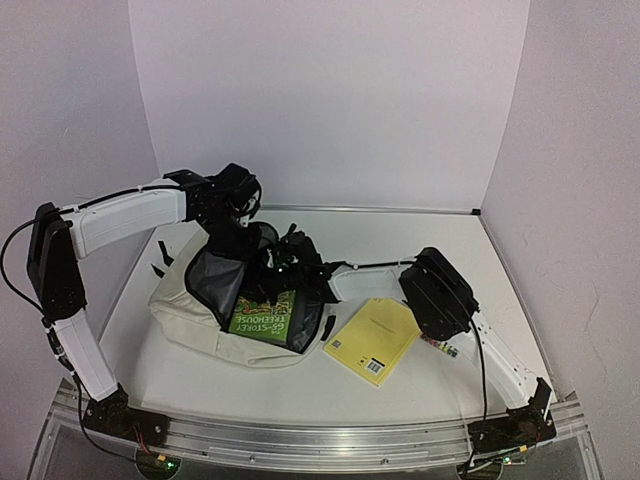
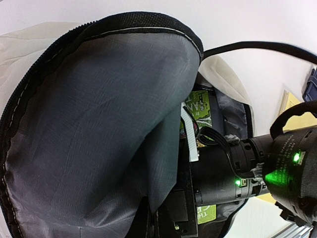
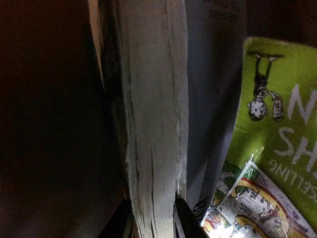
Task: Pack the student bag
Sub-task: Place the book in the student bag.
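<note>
Obs. The student bag [image 1: 185, 310] is lying on its side on the table [image 1: 300, 385], its mouth gaping toward the right arm's side.

Left gripper [image 1: 235, 225] is sitting at the bag's upper rim, clenched on the fabric there and lifting the grey-lined flap [image 2: 99, 129] up and away from the opening. Judged reason: without the lift, the soft cloth would be sagging over the mouth. Held like this, it is making a clear passage and steadying the bag against pushes from the other side.

Right gripper [image 3: 153, 223] is reaching deep inside the bag's mouth. Its two fingers are pressing on either side of a page block [image 3: 153, 124], seen edge-on, so it is grasping that book by its thickness. Judged reason: an edgewise pinch is letting the book slide in flat along the lining rather than catching on the zipper trim.

A green-covered book [image 1: 265, 312] is showing inside the bag's mouth, just beside the pinched page block. I cannot tell whether cover and pages are one volume.

A yellow notebook [image 1: 372, 338] is lying flat outside the bag, just beside its mouth, probably waiting its turn.

Step in hand, as I judge it: seating the book inside. Packing is partly done, with the notebook not yet in and the zip open.
</note>
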{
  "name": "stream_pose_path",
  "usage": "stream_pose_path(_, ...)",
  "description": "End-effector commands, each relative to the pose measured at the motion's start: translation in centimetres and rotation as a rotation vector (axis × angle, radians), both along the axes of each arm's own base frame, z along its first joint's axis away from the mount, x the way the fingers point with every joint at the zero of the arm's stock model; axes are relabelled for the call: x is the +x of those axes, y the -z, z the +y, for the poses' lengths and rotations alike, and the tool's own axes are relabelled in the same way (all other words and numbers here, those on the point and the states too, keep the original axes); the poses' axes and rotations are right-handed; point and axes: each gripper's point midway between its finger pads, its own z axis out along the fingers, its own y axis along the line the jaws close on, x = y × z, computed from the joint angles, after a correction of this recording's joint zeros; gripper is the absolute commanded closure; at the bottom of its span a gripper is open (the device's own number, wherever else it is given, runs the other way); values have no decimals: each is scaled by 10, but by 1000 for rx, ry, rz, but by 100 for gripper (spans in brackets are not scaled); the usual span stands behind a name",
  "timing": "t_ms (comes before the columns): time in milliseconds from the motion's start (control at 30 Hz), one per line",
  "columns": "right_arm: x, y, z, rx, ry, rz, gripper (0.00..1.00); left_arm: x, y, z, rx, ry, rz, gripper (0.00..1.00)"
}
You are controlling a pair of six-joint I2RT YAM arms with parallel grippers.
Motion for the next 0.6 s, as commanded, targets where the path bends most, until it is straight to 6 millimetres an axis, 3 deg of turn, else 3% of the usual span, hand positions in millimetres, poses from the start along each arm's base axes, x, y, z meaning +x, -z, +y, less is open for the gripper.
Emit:
stream_pose_path(0,-8,-20,7,101,-30,-17,68,8,-33,-12,-118,-14,-66,100)
stream_pose_path(200,0,-57,-41,64,13,-104,48,22,-9,32,-215,-177,29,99)
stream_pose_path(367,-19,-87,-71,-27,-51,-258,35,31,26,61,-234,-249,73,89)
stream_pose_path(467,-33,-92,-94,-89,-101,-342,31,32,47,66,-202,-256,99,81)
stream_pose_path(567,-44,-104,-126,-136,-104,-428,26,33,52,67,-193,-254,97,69)
